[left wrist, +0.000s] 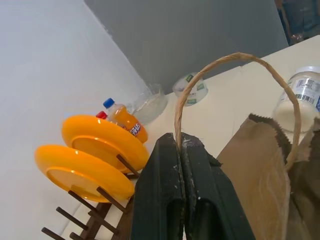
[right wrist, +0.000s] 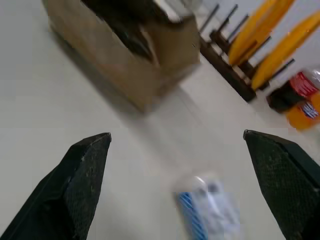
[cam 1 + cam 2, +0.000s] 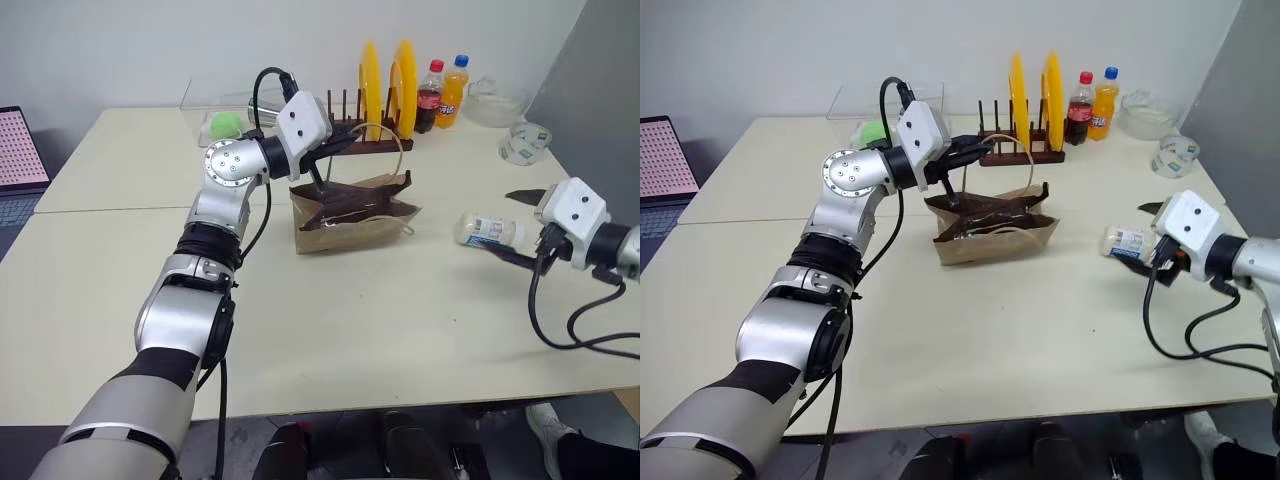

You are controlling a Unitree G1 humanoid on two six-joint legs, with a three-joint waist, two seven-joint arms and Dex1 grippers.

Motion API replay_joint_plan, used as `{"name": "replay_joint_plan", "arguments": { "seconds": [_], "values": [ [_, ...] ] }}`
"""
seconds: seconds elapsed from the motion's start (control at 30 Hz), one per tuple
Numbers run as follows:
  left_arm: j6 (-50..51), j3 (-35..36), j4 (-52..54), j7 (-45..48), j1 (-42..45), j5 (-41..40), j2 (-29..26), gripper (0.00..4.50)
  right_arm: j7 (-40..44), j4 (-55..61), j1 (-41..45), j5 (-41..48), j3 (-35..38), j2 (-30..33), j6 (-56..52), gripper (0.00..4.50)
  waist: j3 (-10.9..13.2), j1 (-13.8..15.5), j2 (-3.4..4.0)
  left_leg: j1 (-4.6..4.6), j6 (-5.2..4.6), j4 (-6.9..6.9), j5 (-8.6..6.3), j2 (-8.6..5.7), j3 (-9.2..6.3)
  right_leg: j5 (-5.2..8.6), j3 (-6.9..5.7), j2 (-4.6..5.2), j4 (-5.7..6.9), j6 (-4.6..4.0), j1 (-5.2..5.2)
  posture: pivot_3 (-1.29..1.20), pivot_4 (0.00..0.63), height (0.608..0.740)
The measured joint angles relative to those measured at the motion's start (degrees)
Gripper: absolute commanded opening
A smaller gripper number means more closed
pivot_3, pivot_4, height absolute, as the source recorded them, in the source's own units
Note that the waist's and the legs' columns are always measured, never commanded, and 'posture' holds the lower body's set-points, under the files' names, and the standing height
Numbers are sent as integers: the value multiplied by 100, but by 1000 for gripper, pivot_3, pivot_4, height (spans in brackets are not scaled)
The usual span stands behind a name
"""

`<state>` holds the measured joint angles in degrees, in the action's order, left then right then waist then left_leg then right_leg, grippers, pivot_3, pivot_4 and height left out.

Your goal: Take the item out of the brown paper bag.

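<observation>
The left hand (image 1: 182,150) is clamped on a cord handle (image 1: 220,67) of the brown paper bag (image 3: 352,215). The small cream-white bottle (image 3: 490,232) lies on the counter (image 3: 380,320) outside the bag, just beside the right hand (image 2: 177,145), whose fingers are spread wide apart around nothing.

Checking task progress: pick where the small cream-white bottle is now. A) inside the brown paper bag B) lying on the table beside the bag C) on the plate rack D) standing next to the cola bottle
B: the small bottle lies on its side on the table, outside the brown paper bag, just ahead of the open right pincer.
</observation>
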<state>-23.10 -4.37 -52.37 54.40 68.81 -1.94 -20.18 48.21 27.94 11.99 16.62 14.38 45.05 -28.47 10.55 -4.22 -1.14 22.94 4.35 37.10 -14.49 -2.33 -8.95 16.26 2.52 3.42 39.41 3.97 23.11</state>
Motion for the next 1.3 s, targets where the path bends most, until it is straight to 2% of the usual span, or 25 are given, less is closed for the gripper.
{"name": "replay_joint_plan", "arguments": {
  "seconds": [0.03, 0.13, 0.23, 0.4, 0.47, 0.57, 0.7, 0.77, 0.87, 0.93, 1.1, 1.3],
  "values": [
    [34, -2, -59, 43, 35, 11, -20, 0, -365, 470, -225, 80, -63, -445, -224, 4459, 0, 2, 0, -1, -1, -1, 2, 0, -1, 0, 0, 0, 8, 0, 3, 0, 150, 740],
    [195, 1, -224, 165, 152, 15, -107, 574, -1160, 1109, -329, 132, -400, -1207, -595, 4500, 0, -16, 0, -5, -3, 8, 3, -2, 6, 0, 8, -1, 23, 1, 6, 0, 150, 740],
    [470, 10, -240, 402, 254, 0, -264, 1460, -1915, 1474, 113, 84, -837, -1905, -755, 4500, 0, -52, 1, -10, -3, 9, 5, -1, 1, 1, 5, -3, 37, 0, 7, 0, 150, 740],
    [1057, 164, -77, 716, 290, -247, -514, 2982, -2329, 1446, 514, 17, -1324, -2175, -781, 4500, 0, -53, 1, -5, -2, 6, 5, -1, -8, 2, -3, -5, 28, 0, 11, 0, 150, 740],
    [1415, 285, 415, 842, 198, -427, -720, 3679, -2331, 1354, 560, 26, -1424, -2172, -751, 4500, 0, -56, 1, -5, -2, 1, 5, 0, -9, 2, -2, -5, 24, 0, 11, 0, 150, 740],
    [1865, 475, 1170, 886, -103, -640, -939, 4479, -2324, 1284, 573, 40, -1435, -2153, -692, 4500, -1, -57, 2, -9, -2, -2, 5, 1, -10, 2, -1, -5, 24, -1, 11, 0, 150, 740],
    [3223, 894, 3110, 388, -1544, -1172, -1106, 4479, -2200, 1229, 536, 72, -1420, -2060, -579, 4500, -6, -81, 10, -16, -2, -4, 5, 6, -7, 2, 8, -6, 30, -2, 10, 0, 150, 740],
    [3944, 1133, 4312, -222, -2593, -1367, -1036, 4479, -2117, 1231, 412, 105, -1390, -1995, -478, 4500, -6, -62, 10, -12, -2, -2, 5, 9, -11, 2, 5, -8, 32, -2, 11, 0, 150, 740],
    [4471, 1385, 5871, -1031, -4035, -1461, -827, 4479, -2110, 1333, 25, 108, -1337, -2021, -227, 4500, -9, -32, 9, -14, -2, -5, 4, 10, -11, 1, 9, -4, 22, -3, 8, 0, 150, 740],
    [4586, 1378, 6293, -1504, -4635, -1313, -696, 4479, -2112, 1340, -343, 40, -1348, -2070, -8, 4500, -9, 24, 8, -12, -1, -2, 5, 9, -10, 0, 5, -5, 25, -4, 9, 0, 150, 740],
    [4533, 1362, 6697, -2771, -5462, -581, -349, 4479, -2381, 1110, -1111, -303, -1368, -2460, 924, 4500, -22, 154, 8, -40, 0, -6, 5, 6, -2, 0, 8, -5, 20, -5, -22, 0, 150, 740],
    [3877, 1123, 6725, -3382, -5942, -337, 265, 4479, -2635, 482, -1668, -638, -1318, -2811, 1836, 4500, -22, 218, 9, -100, 0, -24, 3, 12, -4, 0, 0, -8, -22, -5, -90, 0, 150, 740]
  ]
}}
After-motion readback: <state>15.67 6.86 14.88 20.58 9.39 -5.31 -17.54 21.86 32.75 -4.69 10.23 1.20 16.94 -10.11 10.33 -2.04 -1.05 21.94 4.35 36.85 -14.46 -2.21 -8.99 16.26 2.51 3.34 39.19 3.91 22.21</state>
